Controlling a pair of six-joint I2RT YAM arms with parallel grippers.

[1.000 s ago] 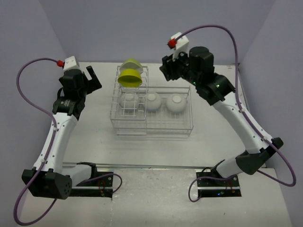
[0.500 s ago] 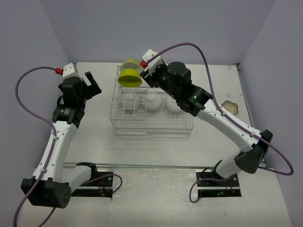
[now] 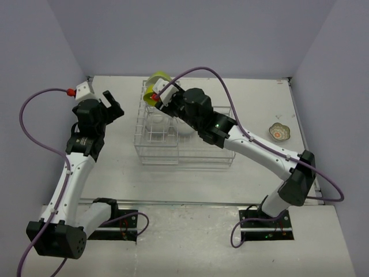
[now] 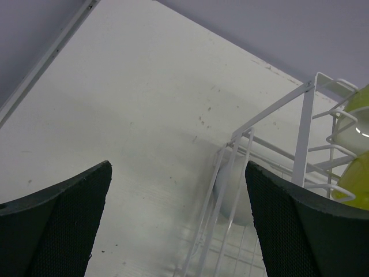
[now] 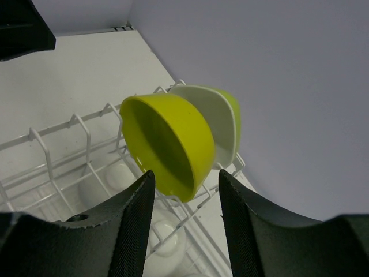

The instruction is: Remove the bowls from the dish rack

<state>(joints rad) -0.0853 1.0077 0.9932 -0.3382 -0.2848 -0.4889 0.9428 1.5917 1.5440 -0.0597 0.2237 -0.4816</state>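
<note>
From above: rack (image 3: 230,157) in the middle of the table (image 3: 115,167), tall slotted end on the left. Lime bowls (image 3: 157,77) up in the slots at the far left corner, partly covered by the right wrist. One white bowl (image 3: 154,122) low in the basket under the slots, another just to its right, half hidden by the right arm (image 3: 253,149). Patterned bowl (image 3: 279,131) out on the table, well right of the rack. Right fingers hidden under the wrist here. Left fingers (image 3: 112,104) spread wide, hovering left of the rack and apart from it.

Left wrist: left fingers (image 4: 69,222) wide apart, mostly bare table (image 4: 132,98) between them. Rack corner post (image 4: 304,133) ahead on the right. White bowl (image 4: 233,193) low behind the wires. Slivers of the lime bowls (image 4: 358,180) at the right edge, up in the slots.

Right wrist: right fingers (image 5: 130,228) apart, clamped on nothing. Front lime bowl (image 5: 173,141) just beyond the gap, standing on edge in the slots, open side facing left, lower edge dipping toward the fingertips; cannot tell whether touching. Rear lime bowl (image 5: 223,118) close behind it, lime outside, pale inside. Rack (image 5: 75,123) wires running left. White bowls (image 5: 109,180) below in the basket. Left fingers (image 5: 23,29) dark in the top left corner.
</note>
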